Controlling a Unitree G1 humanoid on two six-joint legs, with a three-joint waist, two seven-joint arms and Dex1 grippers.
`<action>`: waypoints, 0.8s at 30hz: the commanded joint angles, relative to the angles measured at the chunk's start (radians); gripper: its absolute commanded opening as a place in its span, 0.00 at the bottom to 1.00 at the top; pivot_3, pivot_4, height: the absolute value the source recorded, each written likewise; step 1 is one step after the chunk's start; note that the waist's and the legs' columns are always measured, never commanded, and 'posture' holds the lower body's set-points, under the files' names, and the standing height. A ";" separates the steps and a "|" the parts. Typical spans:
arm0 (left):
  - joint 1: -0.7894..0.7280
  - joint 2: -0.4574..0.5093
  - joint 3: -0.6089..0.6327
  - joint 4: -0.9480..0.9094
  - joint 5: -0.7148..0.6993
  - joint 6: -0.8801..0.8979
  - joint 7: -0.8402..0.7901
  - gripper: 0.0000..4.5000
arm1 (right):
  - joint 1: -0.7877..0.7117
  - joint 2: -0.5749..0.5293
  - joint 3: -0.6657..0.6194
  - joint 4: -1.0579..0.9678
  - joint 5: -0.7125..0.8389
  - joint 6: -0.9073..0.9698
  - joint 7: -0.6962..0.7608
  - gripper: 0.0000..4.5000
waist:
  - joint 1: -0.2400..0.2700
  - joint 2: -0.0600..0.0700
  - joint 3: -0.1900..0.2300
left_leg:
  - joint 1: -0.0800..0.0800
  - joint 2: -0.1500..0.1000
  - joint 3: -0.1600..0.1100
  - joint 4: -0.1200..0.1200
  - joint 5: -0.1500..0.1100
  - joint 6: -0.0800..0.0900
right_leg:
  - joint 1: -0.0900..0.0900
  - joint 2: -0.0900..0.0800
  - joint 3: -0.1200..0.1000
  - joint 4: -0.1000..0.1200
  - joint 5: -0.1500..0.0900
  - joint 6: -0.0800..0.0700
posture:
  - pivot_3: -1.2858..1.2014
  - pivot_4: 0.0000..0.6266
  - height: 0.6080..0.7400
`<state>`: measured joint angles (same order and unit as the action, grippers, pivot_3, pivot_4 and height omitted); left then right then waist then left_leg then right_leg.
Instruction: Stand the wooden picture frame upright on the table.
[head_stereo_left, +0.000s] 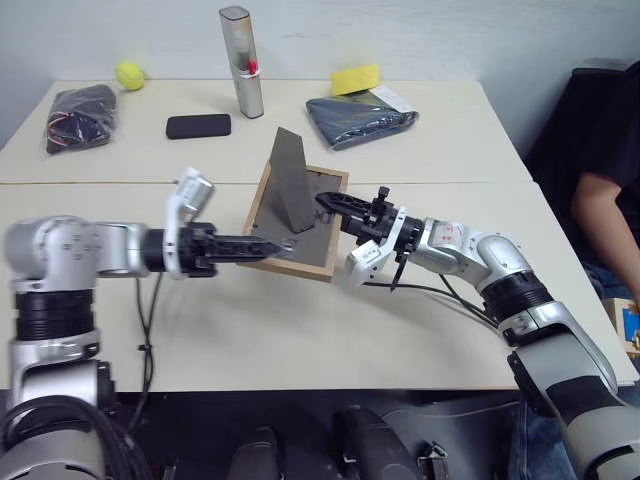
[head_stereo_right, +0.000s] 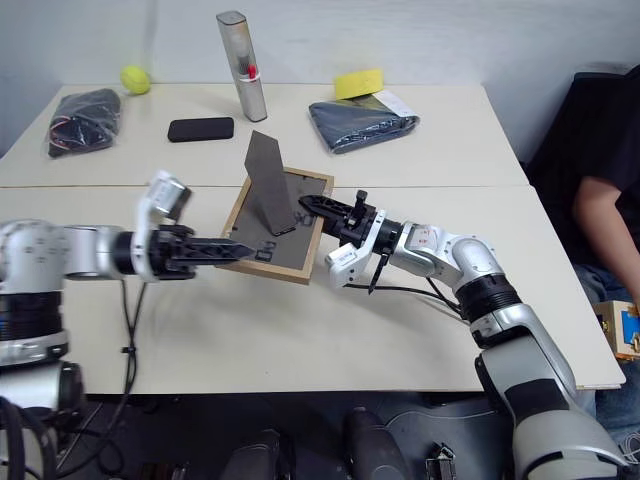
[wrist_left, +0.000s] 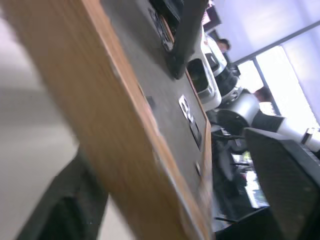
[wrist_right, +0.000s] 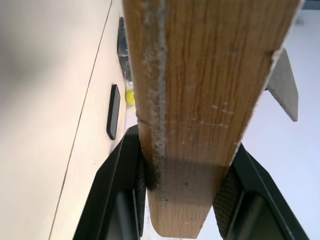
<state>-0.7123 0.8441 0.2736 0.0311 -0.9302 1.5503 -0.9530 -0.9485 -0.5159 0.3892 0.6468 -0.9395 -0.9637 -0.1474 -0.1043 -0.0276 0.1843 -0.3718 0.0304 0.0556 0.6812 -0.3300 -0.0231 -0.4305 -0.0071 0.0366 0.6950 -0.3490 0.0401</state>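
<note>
The wooden picture frame (head_stereo_left: 318, 222) is held picture side down in the air over the middle of the table (head_stereo_left: 300, 340). Its black back faces up and the fold-out stand (head_stereo_left: 288, 180) sticks up from it. My right gripper (head_stereo_left: 335, 203) is shut on the frame's right wooden edge. In the right wrist view the wood (wrist_right: 200, 100) sits squeezed between both pads (wrist_right: 226, 187). My left gripper (head_stereo_left: 280, 245) reaches in at the frame's near left edge. Its fingers (wrist_left: 60, 210) stand open on either side of the wooden rim (wrist_left: 115, 115).
On the far tabletop lie a black phone (head_stereo_left: 198, 126), a tall silver container (head_stereo_left: 241, 62), a yellow ball (head_stereo_left: 129, 74), a black bag (head_stereo_left: 80, 115), a dark folded cloth (head_stereo_left: 360, 118) and a yellow sponge (head_stereo_left: 355, 78). A person (head_stereo_left: 605, 200) sits at the right edge.
</note>
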 joint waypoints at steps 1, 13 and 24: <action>0.125 0.114 0.138 -0.136 -0.037 -0.082 -0.063 1.00 | -0.021 -0.025 -0.023 0.035 0.154 -0.021 0.095 0.27 | -0.006 0.000 0.000 | 0.001 0.000 0.000 -0.001 0.000 0.000 | 0.000 0.000 0.001 0.000 0.000 0.000 | 0.52 0.24 1.00; 0.504 0.038 0.281 -0.448 -0.097 -0.276 0.008 1.00 | 0.215 -0.004 -0.229 -0.535 1.668 1.492 1.095 0.27 | 0.032 0.000 0.001 | 0.000 0.000 -0.008 0.002 -0.002 0.003 | 0.005 -0.002 -0.005 -0.001 0.000 0.000 | 0.52 0.24 1.00; 0.507 0.093 0.281 -0.408 -0.115 -0.371 -0.014 1.00 | 0.280 -0.001 -0.171 -0.540 1.581 1.705 1.142 0.27 | 0.030 0.000 0.001 | -0.001 -0.001 -0.009 -0.001 -0.005 0.008 | 0.004 -0.002 -0.006 -0.005 0.000 0.000 | 0.52 0.24 1.00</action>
<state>-0.2067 0.9154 0.5393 -0.3793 -1.0301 1.2041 -0.9529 -0.6846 -0.5038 0.2030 0.1466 0.6619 0.7565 0.9579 -0.0747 -0.0274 0.1853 -0.3728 0.0299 0.0470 0.6804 -0.3345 -0.0154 -0.4266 -0.0094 0.0309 0.6902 -0.3491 0.0400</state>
